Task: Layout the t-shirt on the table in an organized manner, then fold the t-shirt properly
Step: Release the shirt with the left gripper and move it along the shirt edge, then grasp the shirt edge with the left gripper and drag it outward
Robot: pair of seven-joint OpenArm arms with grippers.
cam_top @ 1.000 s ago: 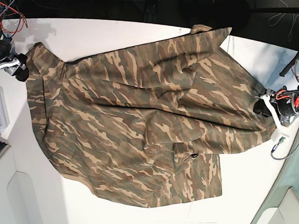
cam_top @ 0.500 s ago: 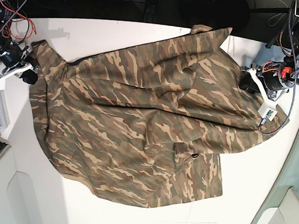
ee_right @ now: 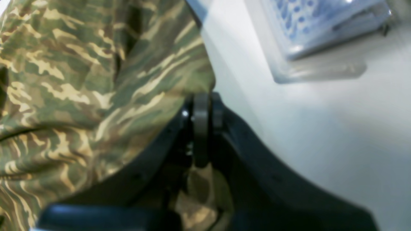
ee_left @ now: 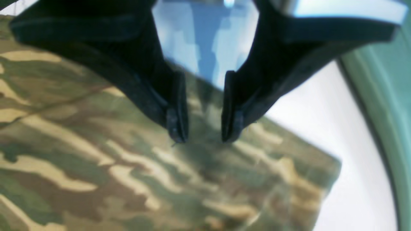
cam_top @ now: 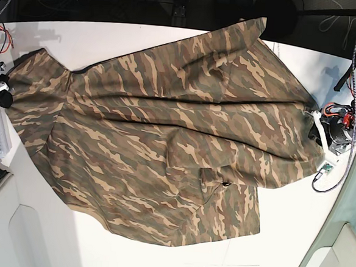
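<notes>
I have the shirt (cam_top: 160, 132) spread over most of the table (cam_top: 293, 227), stretched between my 2 claws and creased through the middle. On the right wrist camera, the right claw (ee_right: 201, 128) is clamped shut on the shirt's edge, with cloth bunched between the jaws. A clear plastic box (ee_right: 321, 29) sits nearby on the white top. The left claw (ee_left: 201, 138) hangs just above a corner of the shirt with its jaws parted, nothing between them.
</notes>
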